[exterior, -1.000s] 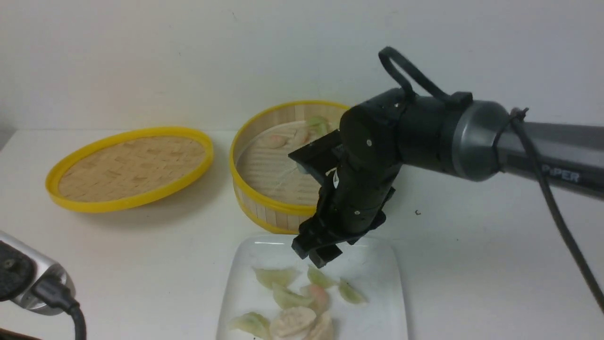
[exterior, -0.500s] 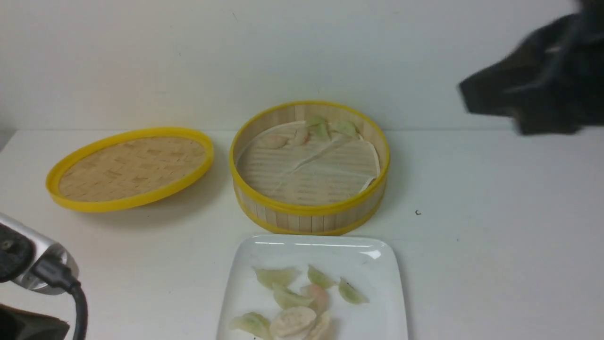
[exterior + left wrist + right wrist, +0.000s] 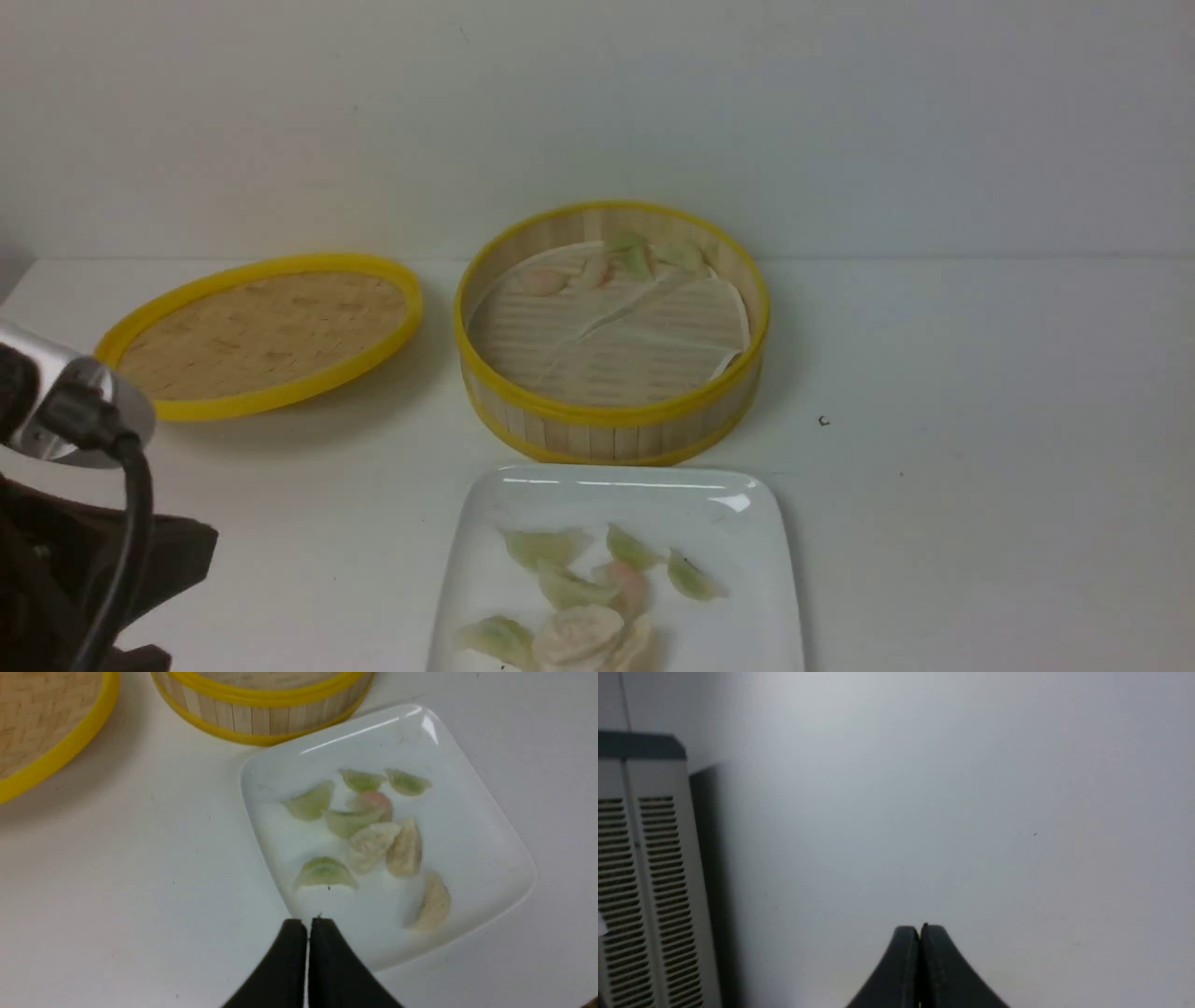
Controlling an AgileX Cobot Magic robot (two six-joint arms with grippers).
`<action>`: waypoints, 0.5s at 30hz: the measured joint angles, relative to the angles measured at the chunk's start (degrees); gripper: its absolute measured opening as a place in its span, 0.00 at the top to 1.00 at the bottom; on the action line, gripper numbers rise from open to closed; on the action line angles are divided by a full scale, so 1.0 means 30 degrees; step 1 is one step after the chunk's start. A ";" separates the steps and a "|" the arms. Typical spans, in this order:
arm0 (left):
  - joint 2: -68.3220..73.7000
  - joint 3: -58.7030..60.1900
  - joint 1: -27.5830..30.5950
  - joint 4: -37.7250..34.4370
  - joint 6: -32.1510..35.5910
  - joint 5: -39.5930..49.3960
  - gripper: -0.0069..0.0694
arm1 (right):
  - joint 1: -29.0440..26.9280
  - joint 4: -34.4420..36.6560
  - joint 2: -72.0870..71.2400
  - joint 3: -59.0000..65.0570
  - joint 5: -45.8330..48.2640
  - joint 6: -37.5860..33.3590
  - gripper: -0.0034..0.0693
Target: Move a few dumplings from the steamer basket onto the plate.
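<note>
Apparently, the left gripper (image 3: 308, 922) and the right gripper (image 3: 920, 928) were closed, empty; dumplings (image 3: 579, 635) lay on the plate (image 3: 756, 607), lower centre, so parking well clear seemed wise.

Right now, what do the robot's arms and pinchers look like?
The left gripper and right gripper are dark, each with two smooth fingers tapering to narrow tips. The left arm shows a shiny silver joint and a thick black cable.

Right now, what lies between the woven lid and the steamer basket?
Nothing: only bare white table separates the lid from the basket, seen in the front view.
</note>
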 joint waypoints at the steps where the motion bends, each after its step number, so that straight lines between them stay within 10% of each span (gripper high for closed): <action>1: -0.0190 0.0117 -0.0006 -0.0245 0.0000 -0.0410 0.92 | 0.0000 -0.1091 -0.0082 0.0159 -0.0169 0.1009 0.97; 15: -0.8788 0.5586 -0.0006 -0.1013 -0.1829 -0.6286 0.92 | 0.0000 -0.2732 -0.0090 0.0485 -0.0799 0.4089 0.97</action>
